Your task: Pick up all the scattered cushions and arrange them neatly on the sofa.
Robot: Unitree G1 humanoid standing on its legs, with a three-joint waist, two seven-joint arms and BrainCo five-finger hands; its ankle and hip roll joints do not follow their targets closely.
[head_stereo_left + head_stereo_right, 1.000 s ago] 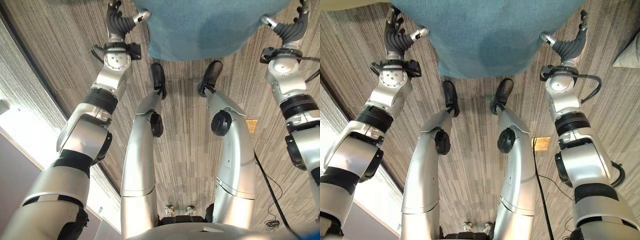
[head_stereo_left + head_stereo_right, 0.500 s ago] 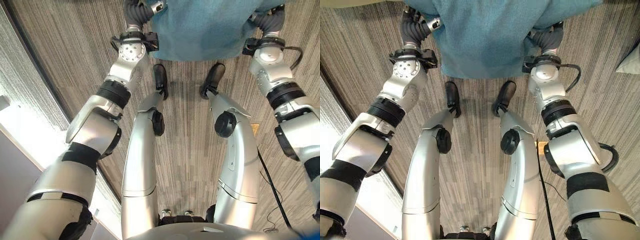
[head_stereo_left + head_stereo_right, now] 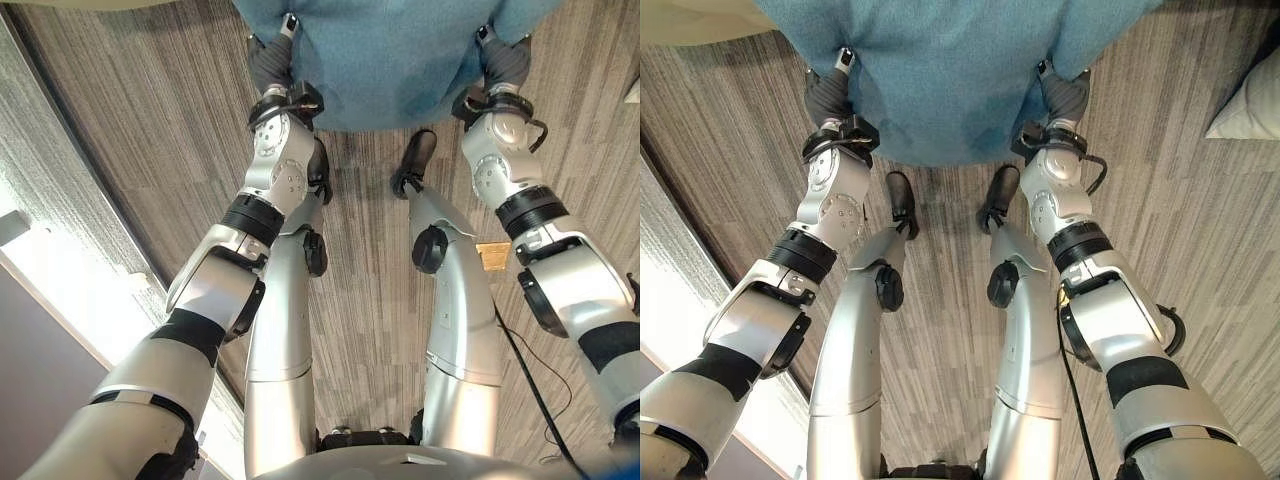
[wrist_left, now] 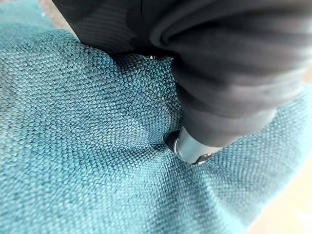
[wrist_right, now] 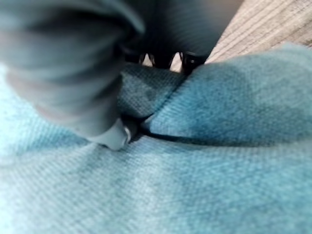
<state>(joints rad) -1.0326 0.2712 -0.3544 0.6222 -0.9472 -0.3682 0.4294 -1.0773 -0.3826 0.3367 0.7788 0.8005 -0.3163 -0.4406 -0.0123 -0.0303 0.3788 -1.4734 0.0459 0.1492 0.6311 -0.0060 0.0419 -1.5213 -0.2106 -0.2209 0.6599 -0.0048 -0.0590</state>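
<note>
Teal cushion (image 3: 950, 70) sits at the top of both eye views, above the striped carpet (image 3: 1200, 250), spanning the gap between the two arms. Its top edge runs out of view, so long axis and facing can't be determined; the visible lower edge runs roughly side to side across the robot's front.

Left hand (image 3: 272, 62) presses into the cushion's left lower edge, thumb dug into the fabric in the left wrist view (image 4: 192, 146); fabric dimples around the thumb tip. Fingers are hidden by the cover and the cushion, so can't tell if it's clamped or just pressing.

Right hand (image 3: 1065, 92) is at the cushion's right lower edge. Right wrist view shows the thumb (image 5: 114, 136) pushed into a fold of the fabric, fingers mostly hidden behind the fold. The hand is clamped on the cushion there.

Surroundings: a pale cushion (image 3: 1252, 105) lies on the carpet at the right edge of the right eye view, well apart from the teal one. A cream surface (image 3: 690, 18) shows at the top left corner.
</note>
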